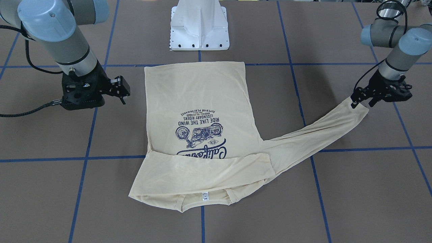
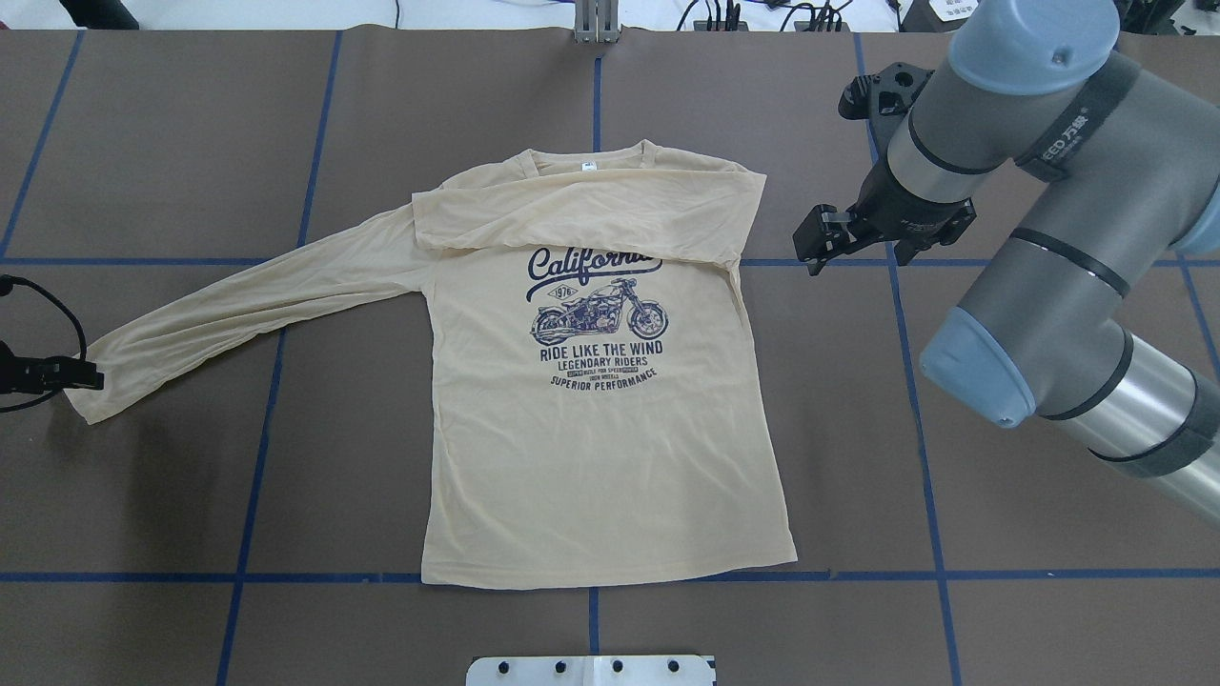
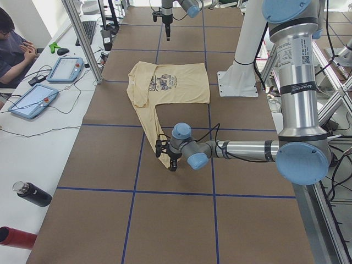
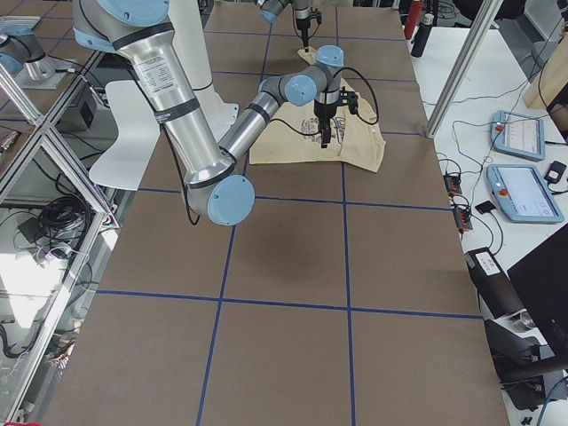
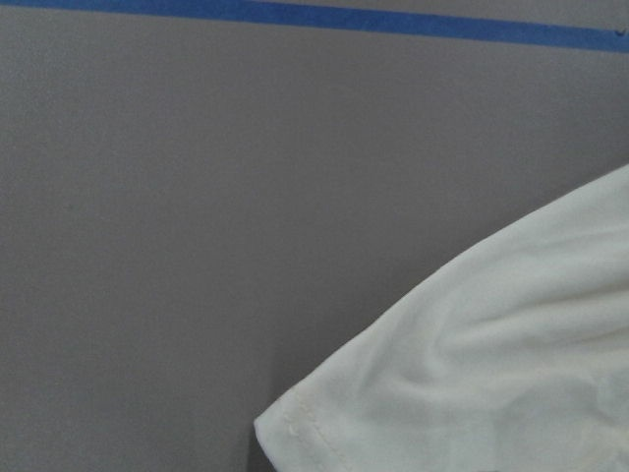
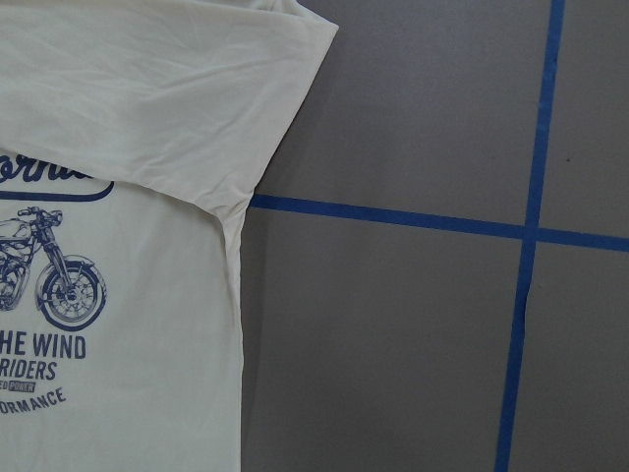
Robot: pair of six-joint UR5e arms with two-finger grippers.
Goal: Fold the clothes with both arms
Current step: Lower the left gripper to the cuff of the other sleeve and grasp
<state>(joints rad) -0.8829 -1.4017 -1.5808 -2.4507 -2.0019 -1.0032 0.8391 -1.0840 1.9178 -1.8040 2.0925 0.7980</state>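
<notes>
The cream-yellow shirt (image 2: 600, 448) lies flat, print up, in the middle of the table; it also shows in the front view (image 1: 199, 101). One sleeve (image 2: 591, 219) is folded across the chest and covers part of the "California" print. The other sleeve (image 2: 248, 300) stretches out flat toward my left arm. My left gripper (image 1: 361, 103) is low at that sleeve's cuff (image 5: 472, 393), its fingertips apart, so it looks open. My right gripper (image 2: 853, 257) hovers open and empty just beside the shirt's shoulder (image 6: 128, 197). The neck label (image 2: 588, 168) shows at the collar.
The white base pedestal (image 1: 199, 27) stands at the table's robot side, close to the shirt's hem. Blue tape lines (image 2: 915, 381) cross the brown table. In the left side view an operator (image 3: 11, 44), tablets (image 3: 66, 69) and bottles (image 3: 33, 193) are off the table's far side.
</notes>
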